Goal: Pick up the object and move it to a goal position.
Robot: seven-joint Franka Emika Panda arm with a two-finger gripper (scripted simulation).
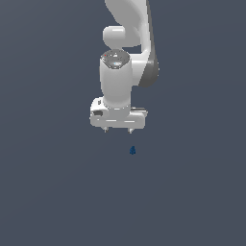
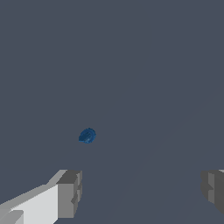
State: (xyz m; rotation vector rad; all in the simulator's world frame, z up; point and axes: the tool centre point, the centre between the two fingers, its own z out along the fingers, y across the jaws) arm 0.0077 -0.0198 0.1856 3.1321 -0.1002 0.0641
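Observation:
The object (image 1: 132,150) is a tiny dark blue piece lying on the grey surface, a little toward the exterior view's right of the white hand and nearer the camera. In the wrist view the object (image 2: 87,135) shows as a small rounded blue blob lying ahead of one fingertip (image 2: 69,192), outside the gap. My gripper (image 1: 118,130) hangs above the surface with its two short fingertips spread wide. The gripper (image 2: 140,192) is open and holds nothing. It does not touch the object.
The white arm (image 1: 129,43) rises behind the hand toward the top of the exterior view. All around lies plain dark grey floor (image 1: 57,192), with no other objects or edges in sight.

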